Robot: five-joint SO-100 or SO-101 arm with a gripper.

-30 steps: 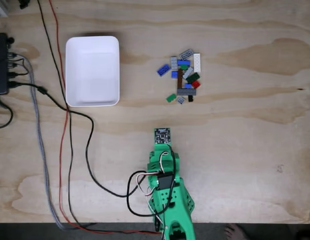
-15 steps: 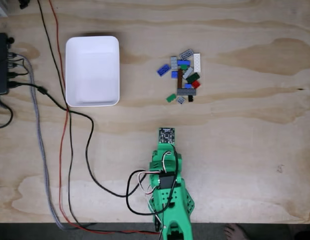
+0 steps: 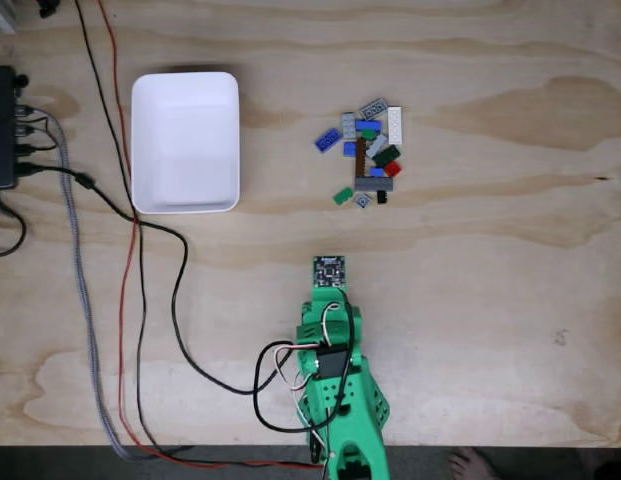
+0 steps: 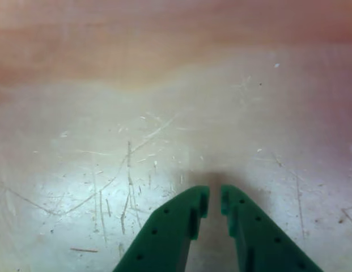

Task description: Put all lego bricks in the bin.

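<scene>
The lego bricks [image 3: 368, 152] lie in a tight pile of several grey, blue, green, red, white, brown and black pieces on the plywood table, right of centre in the fixed view. The bin [image 3: 185, 140], a white shallow tray, stands empty to their left. My green arm [image 3: 333, 360] reaches up from the bottom edge. Its wrist board [image 3: 328, 268] sits well below the pile. In the other view my gripper [image 4: 215, 204] hangs over bare scratched wood, its green fingertips [image 4: 199, 199] almost touching with nothing between them. No brick shows there.
A black box [image 3: 0, 125] with plugs sits at the left edge. Black, red and braided grey cables [image 3: 130, 260] run down the table past the left side of the bin. A person's foot [image 3: 475, 465] shows past the table's front edge.
The wrist swung slightly right and then back left; it now sits almost where it was a second ago. Bricks and bin have not moved.
</scene>
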